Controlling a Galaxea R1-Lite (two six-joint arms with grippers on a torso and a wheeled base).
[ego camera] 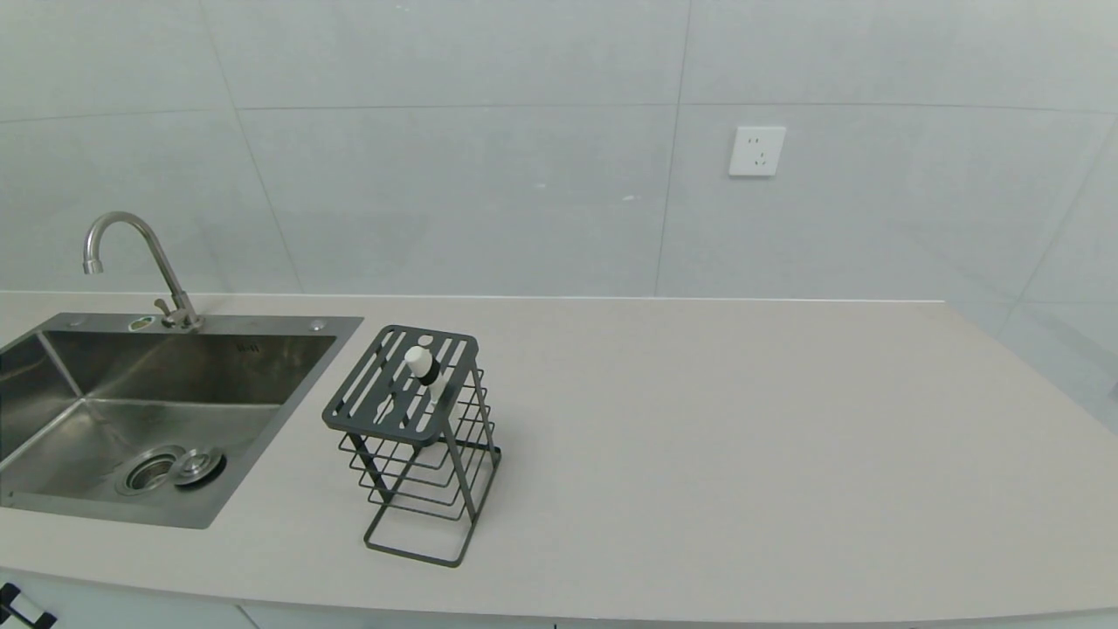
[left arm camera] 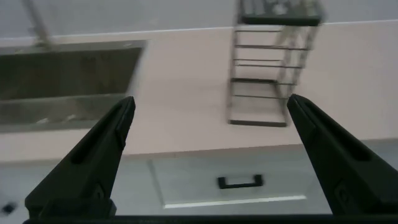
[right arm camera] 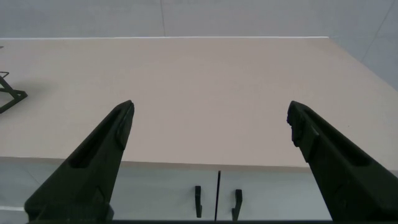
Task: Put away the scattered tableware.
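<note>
A dark wire rack [ego camera: 410, 437] stands upright on the pale tabletop [ego camera: 742, 437], just beside the sink's right rim. Its top is a slotted plate, and one white-handled utensil [ego camera: 422, 362] with a black band sits in one of those slots. The handle points up and the rest hangs down inside the wire frame, where its shape cannot be made out. The other slots hold nothing.

The steel sink [ego camera: 61, 367] is set into the tabletop at the left, with a curved tap [ego camera: 131, 253] behind it. In its basin a drain strainer [ego camera: 148, 472] and a round stopper [ego camera: 199, 463] lie side by side.

The left end effector [left arm camera: 211, 104] hangs in front of the tabletop's near edge, above a drawer handle [left arm camera: 239, 182]. Its fingers are spread wide with nothing between them, and the rack is ahead of it. The right end effector [right arm camera: 211, 111] is likewise spread and grips nothing, facing bare tabletop well to the right of the rack. A wall socket [ego camera: 757, 151] sits on the tiled wall behind.
</note>
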